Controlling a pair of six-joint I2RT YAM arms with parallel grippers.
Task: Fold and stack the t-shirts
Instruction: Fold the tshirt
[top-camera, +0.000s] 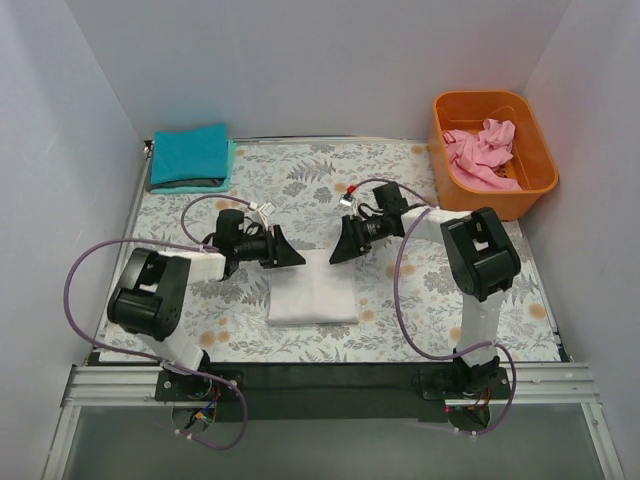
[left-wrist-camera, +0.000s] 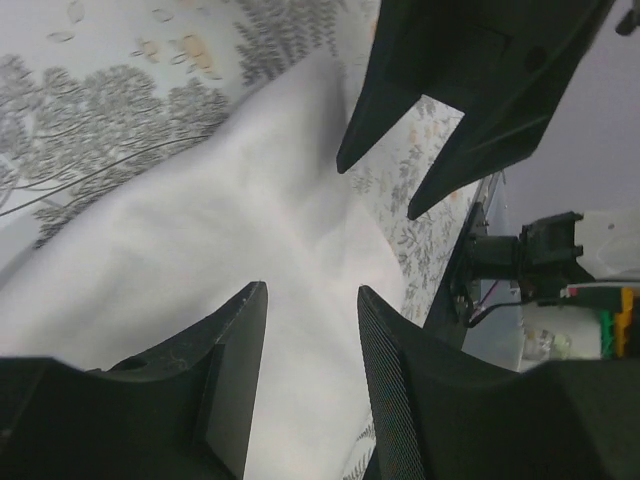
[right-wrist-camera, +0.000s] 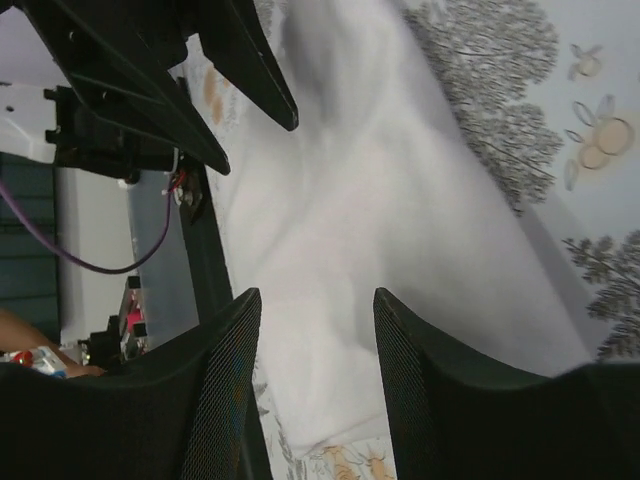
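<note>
Left gripper (left-wrist-camera: 312, 290) hovers over white t-shirt (left-wrist-camera: 200, 230).

Bright, even light from above; only faint soft shadows fall on the floral-patterned desk (top-camera: 300, 180). In both wrist views the folded white cloth t-shirt (left-wrist-camera: 200, 250) looks washed-out and blurred.

My left arm (top-camera: 150, 300) and right arm (top-camera: 480, 262) share one build: chunky black joint housings joined by white links, each on a black base (top-camera: 465, 385) with small wiring. A purple cable (top-camera: 72, 280) loops along each arm, and a small white connector (top-camera: 263, 210) shows near the left wrist. My left gripper (left-wrist-camera: 312, 290) and right gripper (right-wrist-camera: 318, 295) are matte black, with tapering wedge-shaped fingers (left-wrist-camera: 230, 380) whose inner pads (right-wrist-camera: 225, 400) carry a fine grid texture.
</note>
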